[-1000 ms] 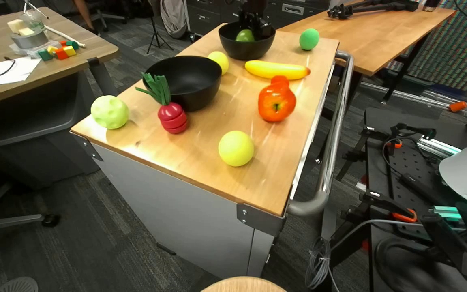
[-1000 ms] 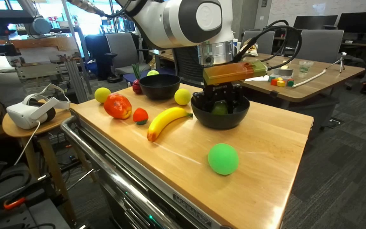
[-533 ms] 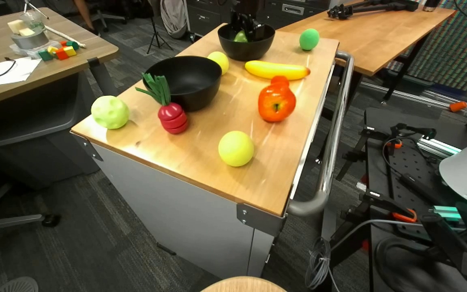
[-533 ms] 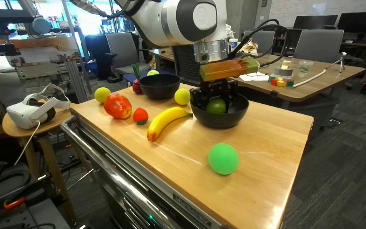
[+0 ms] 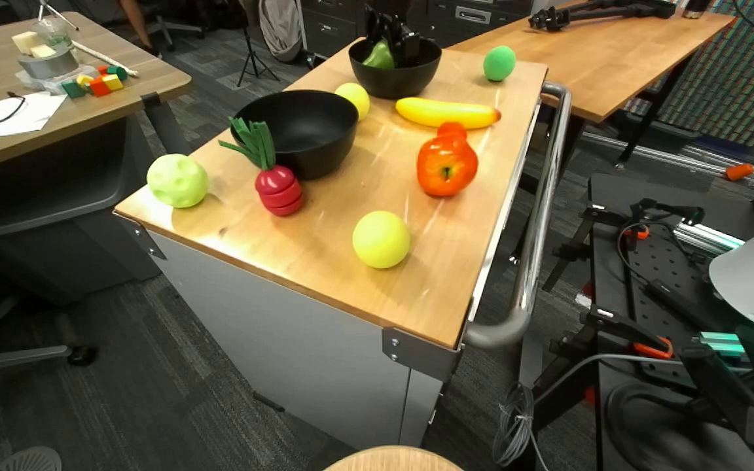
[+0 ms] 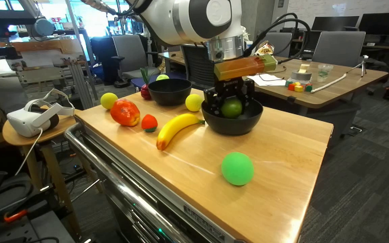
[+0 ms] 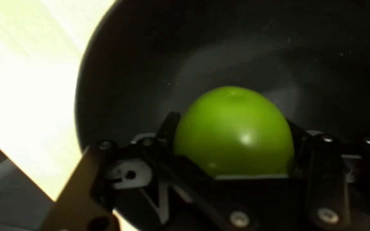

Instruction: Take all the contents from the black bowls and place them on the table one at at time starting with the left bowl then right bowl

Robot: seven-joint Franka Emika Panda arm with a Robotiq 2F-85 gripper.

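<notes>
Raised since the earlier frame, the green fruit (image 7: 233,134) is pinched between the gripper's (image 6: 231,109) fingers (image 7: 169,126) within the black bowl (image 6: 234,127), right of centre in an exterior view; removal is judged underway, next requiring lift-out and placement on the table (image 6: 284,148).

Table (image 6: 196,153) lies open between banana (image 6: 172,128) and green ball (image 6: 237,168) (both obstacles).
</notes>
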